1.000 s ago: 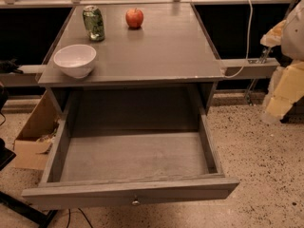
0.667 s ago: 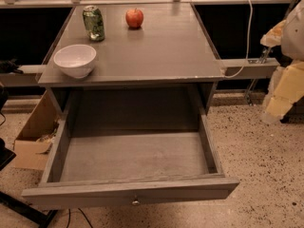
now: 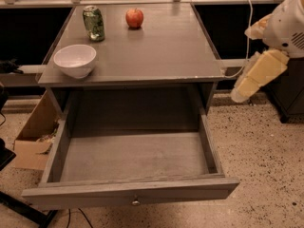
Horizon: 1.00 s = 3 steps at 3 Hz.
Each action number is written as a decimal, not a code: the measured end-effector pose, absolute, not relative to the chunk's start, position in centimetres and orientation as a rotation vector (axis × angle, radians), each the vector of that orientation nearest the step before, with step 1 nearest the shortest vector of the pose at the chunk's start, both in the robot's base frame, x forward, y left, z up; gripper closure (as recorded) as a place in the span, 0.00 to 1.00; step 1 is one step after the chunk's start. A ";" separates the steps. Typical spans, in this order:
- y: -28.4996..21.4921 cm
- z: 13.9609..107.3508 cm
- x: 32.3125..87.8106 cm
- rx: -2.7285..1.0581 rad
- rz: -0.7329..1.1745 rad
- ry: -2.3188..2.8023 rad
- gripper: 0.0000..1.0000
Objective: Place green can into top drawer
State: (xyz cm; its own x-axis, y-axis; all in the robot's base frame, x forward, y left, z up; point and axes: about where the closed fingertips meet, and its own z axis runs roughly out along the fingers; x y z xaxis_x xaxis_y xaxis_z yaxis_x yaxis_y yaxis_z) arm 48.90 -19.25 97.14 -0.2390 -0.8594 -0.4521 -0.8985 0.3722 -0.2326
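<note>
The green can (image 3: 94,23) stands upright at the back left of the grey table top (image 3: 156,51). The top drawer (image 3: 133,165) is pulled fully out below the table top, and its inside is bare. Its flat front panel has a small round knob (image 3: 136,202). My gripper (image 3: 247,87) hangs at the end of the white and cream arm (image 3: 285,27), off the table's right side. It is well away from the can and holds nothing that I can see.
A red apple (image 3: 134,18) sits to the right of the can. A white bowl (image 3: 75,60) stands near the table's front left edge. A cardboard box (image 3: 33,137) lies on the floor left of the drawer. A dark cabinet (image 3: 289,94) stands at far right.
</note>
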 end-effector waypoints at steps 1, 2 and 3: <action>-16.3 96.9 52.4 -1.399 0.241 2.008 0.00; -12.0 97.1 55.6 -1.289 0.381 1.850 0.00; -10.9 98.1 56.5 -1.249 0.392 1.808 0.00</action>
State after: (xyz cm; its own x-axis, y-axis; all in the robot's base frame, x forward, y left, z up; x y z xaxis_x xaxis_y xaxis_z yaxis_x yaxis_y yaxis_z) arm 56.50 -10.89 98.13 -0.1085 -0.5932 -0.7977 -0.8703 0.4445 -0.2121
